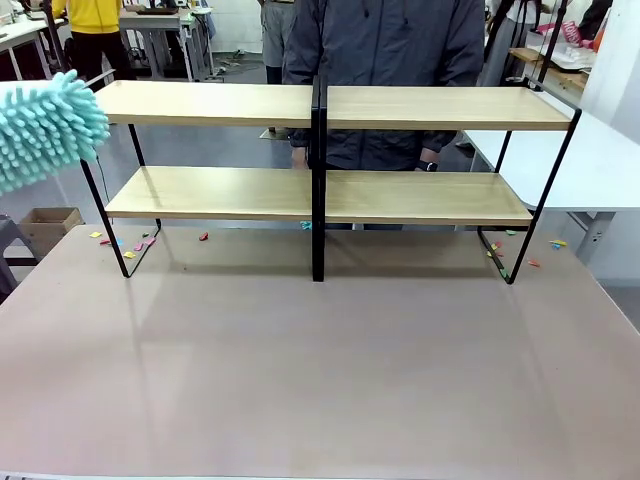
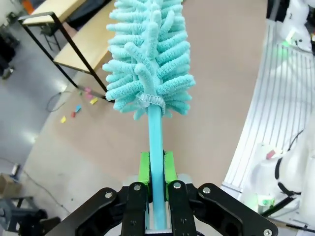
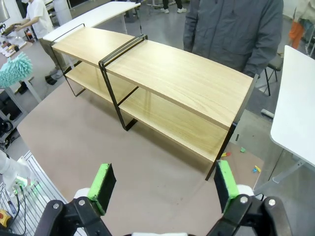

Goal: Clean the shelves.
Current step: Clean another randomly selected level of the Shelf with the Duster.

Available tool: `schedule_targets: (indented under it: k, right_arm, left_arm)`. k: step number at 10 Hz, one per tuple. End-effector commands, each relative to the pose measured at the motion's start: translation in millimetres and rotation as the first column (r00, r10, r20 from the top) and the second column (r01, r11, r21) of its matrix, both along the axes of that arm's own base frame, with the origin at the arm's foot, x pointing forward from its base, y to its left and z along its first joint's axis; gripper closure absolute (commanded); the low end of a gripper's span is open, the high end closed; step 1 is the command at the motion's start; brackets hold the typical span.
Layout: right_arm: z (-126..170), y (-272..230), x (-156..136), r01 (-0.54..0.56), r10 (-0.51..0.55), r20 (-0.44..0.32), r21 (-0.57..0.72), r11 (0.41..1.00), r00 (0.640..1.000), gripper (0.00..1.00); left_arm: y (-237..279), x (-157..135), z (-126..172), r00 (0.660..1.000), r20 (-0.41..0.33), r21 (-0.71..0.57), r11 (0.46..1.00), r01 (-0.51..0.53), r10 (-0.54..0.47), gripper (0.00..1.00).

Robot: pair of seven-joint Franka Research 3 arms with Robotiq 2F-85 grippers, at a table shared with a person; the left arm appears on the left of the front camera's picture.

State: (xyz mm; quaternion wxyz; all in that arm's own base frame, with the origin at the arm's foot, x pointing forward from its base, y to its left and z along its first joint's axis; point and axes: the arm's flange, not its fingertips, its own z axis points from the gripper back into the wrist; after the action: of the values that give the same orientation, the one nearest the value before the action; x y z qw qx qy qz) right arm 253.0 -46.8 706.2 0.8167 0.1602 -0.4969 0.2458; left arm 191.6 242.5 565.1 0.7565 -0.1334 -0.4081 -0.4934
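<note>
The shelves [image 1: 220, 192] stand across the far half of the brown table, two tiers of light-wood boards in a thin black frame. A fluffy turquoise duster [image 1: 45, 125] hangs in the air just left of the upper board's left end. My left gripper [image 2: 156, 169] is shut on the duster's thin turquoise handle, with the duster head [image 2: 147, 54] pointing away over the table and the shelves' left end [image 2: 86, 42] beyond it. My right gripper [image 3: 163, 181] is open and holds nothing, high above the table in front of the shelves [image 3: 177, 73]. The duster [image 3: 15, 69] shows far off beside them.
A person in a dark jacket [image 1: 390, 50] stands right behind the shelves, hands near the lower board's back edge. Small coloured scraps [image 1: 120, 243] lie around the end legs. A white table [image 1: 600, 160] is at the right and a cardboard box [image 1: 50, 225] on the floor at the left.
</note>
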Motion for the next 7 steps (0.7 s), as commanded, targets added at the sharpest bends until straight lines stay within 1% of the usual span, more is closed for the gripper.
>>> schedule_targets:
  k: [1,2,3,7]
  right_arm:
    - [1,1,0,-0.007,0.007,0.005,0.006,1.000,1.000,0.00]
    - [1,1,0,-0.007,0.007,0.005,0.006,1.000,1.000,0.00]
    - [1,1,0,-0.007,0.007,0.005,0.006,1.000,1.000,0.00]
    - [1,1,0,-0.007,0.007,0.005,0.006,1.000,1.000,0.00]
  left_arm:
    - [-31,12,2,0.999,0.019,0.068,0.997,0.028,-0.030,0.99]
    - [-46,20,4,0.998,0.015,0.137,0.988,0.066,-0.069,0.99]
    - [-10,3,2,1.000,0.000,0.022,1.000,0.000,0.000,0.99]
    - [-10,3,2,1.000,0.000,0.022,1.000,0.000,0.000,0.99]
